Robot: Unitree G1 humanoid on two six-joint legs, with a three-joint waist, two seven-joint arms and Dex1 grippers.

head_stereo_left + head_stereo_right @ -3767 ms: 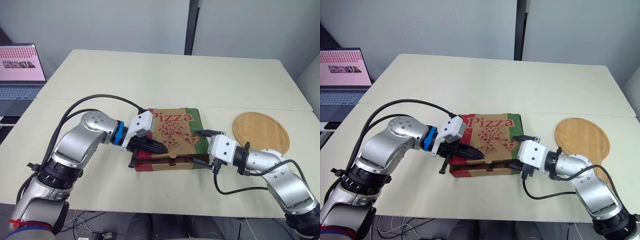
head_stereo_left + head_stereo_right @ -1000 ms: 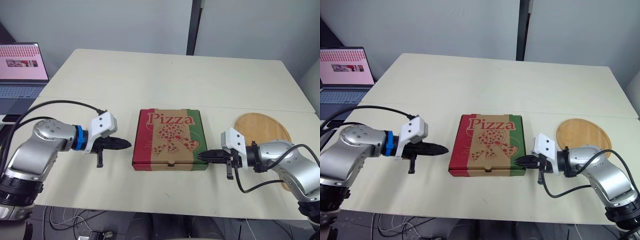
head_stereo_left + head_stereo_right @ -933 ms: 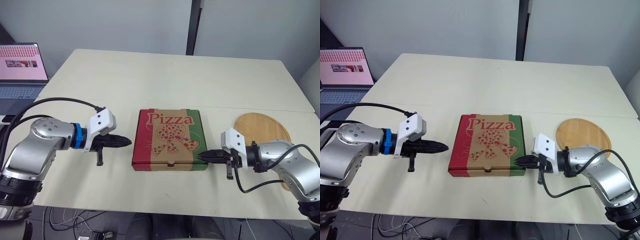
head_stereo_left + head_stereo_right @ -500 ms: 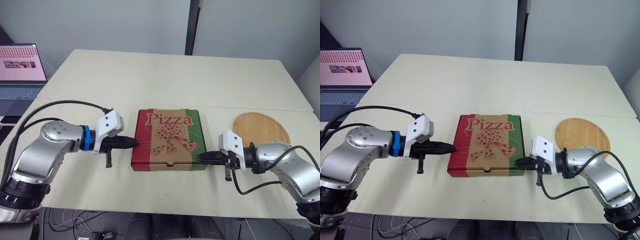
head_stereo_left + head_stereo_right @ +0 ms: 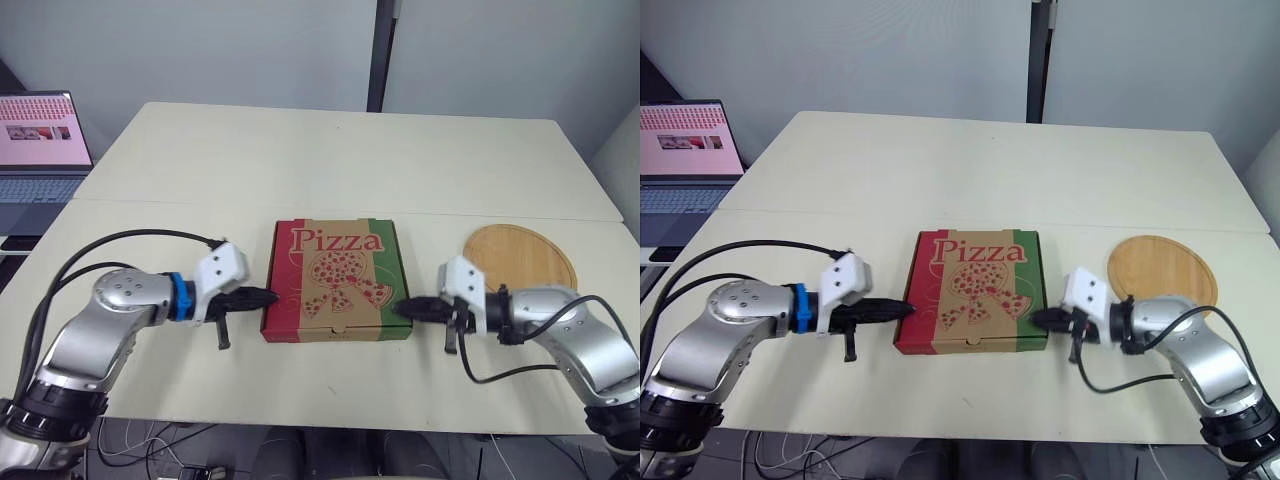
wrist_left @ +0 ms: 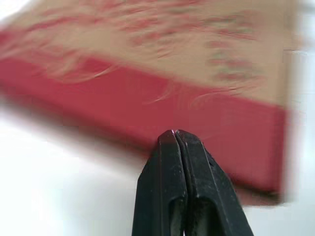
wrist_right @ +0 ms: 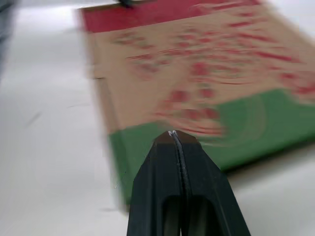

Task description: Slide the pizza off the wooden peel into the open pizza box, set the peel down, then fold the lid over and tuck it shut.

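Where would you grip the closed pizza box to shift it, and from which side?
Probably both side walls. The pizza box lies flat, wider than a gripper's span, so the left gripper comes in level at the red wall, the right gripper at the green.

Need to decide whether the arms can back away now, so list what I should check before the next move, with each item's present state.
1. Lid lies flat over the pizza box: ok.
2. Front flap tucked fully in: ok.
3. Peel set down flat on the table, right of the box and apart from it: ok.
4. Left gripper holds nothing, fingers shut, tip at the box's red side: ok.
5. Right gripper holds nothing, fingers shut, tip at the box's green side: ok.
6. What is inside the box: cannot tell, the lid hides it.
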